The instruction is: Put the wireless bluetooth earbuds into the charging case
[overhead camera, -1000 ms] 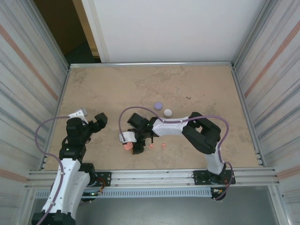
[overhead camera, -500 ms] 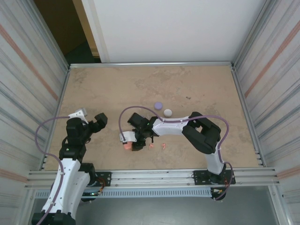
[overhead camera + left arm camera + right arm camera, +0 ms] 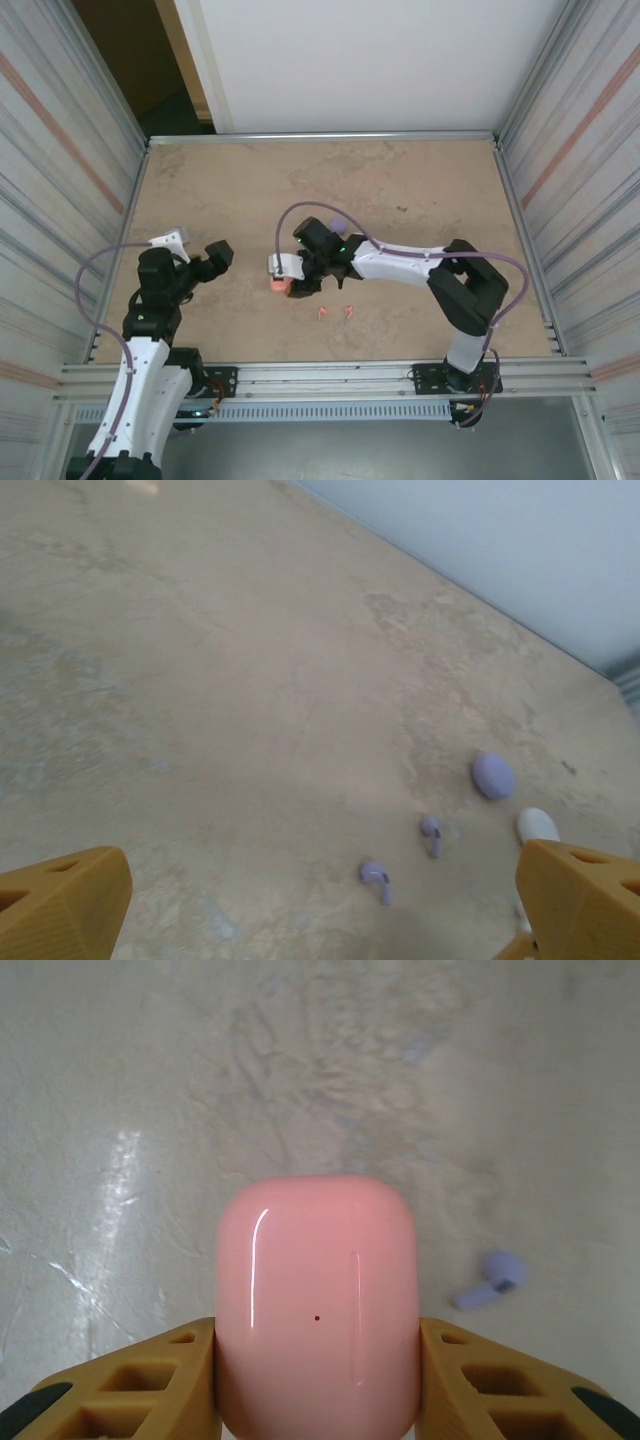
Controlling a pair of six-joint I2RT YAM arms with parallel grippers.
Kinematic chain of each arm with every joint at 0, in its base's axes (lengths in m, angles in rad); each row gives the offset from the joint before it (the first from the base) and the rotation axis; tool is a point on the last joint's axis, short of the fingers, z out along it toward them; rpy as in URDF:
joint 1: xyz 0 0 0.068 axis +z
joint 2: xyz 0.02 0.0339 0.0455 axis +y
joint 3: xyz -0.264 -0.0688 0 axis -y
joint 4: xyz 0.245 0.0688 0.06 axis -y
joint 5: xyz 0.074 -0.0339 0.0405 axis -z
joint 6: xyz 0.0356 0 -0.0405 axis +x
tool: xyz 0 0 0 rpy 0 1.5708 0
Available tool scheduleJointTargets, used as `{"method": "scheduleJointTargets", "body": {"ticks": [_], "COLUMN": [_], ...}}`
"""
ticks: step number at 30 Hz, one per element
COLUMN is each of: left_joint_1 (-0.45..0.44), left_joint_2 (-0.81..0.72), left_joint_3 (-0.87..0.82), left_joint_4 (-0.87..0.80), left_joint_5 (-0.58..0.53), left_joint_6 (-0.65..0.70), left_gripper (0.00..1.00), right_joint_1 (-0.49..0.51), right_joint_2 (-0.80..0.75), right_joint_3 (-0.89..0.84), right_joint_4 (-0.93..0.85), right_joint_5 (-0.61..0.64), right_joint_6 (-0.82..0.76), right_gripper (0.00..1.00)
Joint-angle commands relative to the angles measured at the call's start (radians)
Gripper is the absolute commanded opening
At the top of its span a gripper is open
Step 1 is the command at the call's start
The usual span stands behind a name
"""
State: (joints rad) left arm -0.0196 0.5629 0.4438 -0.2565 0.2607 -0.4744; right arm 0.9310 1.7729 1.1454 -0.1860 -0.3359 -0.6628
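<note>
Jutting lengthwise from right fingers (image 3: 150,1380), pink charging case (image 3: 316,1300)

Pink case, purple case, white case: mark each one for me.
pink case (image 3: 316,1300), right wrist view, middle of its front face.
purple case (image 3: 493,776), left wrist view, centre of its top.
white case (image 3: 537,824), left wrist view, its visible top.

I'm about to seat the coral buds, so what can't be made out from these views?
Right wrist view: the coral case is cut off by the bottom edge; whether its lid is open cannot be told.
Left wrist view: the white case is partly hidden by the left gripper.
Top view: the coral earbuds are too small to tell how they lie.
</note>
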Motion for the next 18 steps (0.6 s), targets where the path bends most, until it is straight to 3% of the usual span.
{"method": "scheduleJointTargets", "body": {"ticks": [1,10,18], "left_joint_1": [0.003,-0.034,-0.207], "left_joint_2": [0.018,0.115,0.201], "left_joint_3": [0.055,0.082,0.092], "left_joint_4": [0.029,0.089,0.223], "left_joint_5": [0.134,0.298,0.355], "left_joint_6": [0.046,0.035,-0.011], "left_gripper": [0.99,0.97,0.96], "right_joint_1": [-0.036,-0.128,-0.174], "right_joint_2": [-0.082,-0.214,-0.316], "right_joint_3": [-0.039,-0.142,-0.221], "right_joint_4": [0.041,0.115,0.189], "right_joint_5": [0.018,0.052,0.076], "right_joint_6": [0.015,0.024,0.04], "right_gripper": [0.38,0.37,0.37]}}
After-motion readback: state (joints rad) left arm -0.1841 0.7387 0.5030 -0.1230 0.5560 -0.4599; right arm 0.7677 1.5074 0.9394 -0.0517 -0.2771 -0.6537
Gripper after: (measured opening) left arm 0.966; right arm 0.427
